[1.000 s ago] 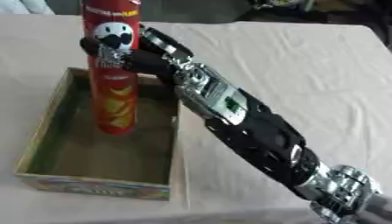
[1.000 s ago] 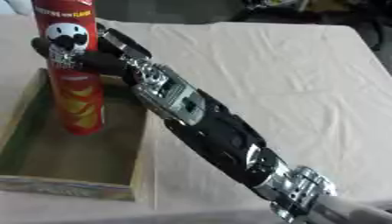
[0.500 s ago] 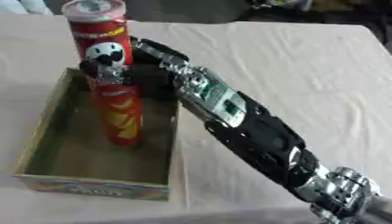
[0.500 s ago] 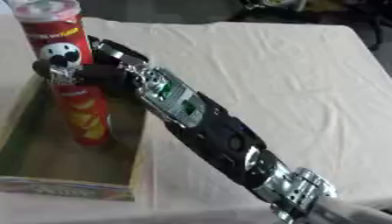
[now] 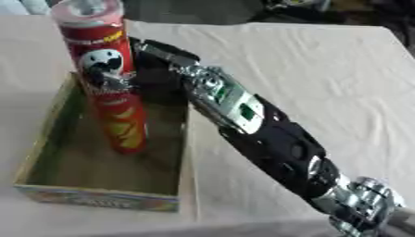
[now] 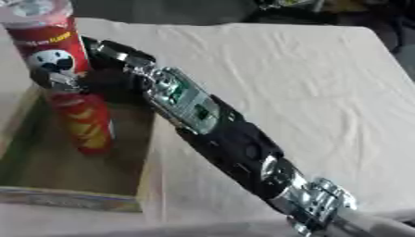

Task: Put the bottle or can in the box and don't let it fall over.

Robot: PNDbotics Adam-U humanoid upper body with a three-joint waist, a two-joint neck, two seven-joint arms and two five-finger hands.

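Here the right hand (image 5: 129, 76) curls around the middle of the red can (image 5: 110, 78), which leans to the left with its base inside the box (image 5: 105, 196) below the hand. The palm is mostly hidden behind the can. The left hand shows nowhere.

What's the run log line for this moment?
right hand: fingers curled round red can | can: leaning left, base inside box | left hand: not in view

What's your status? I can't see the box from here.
Right hand fingers curled round red can. Can leaning left, base inside box. Left hand not in view. Nothing else in the box.
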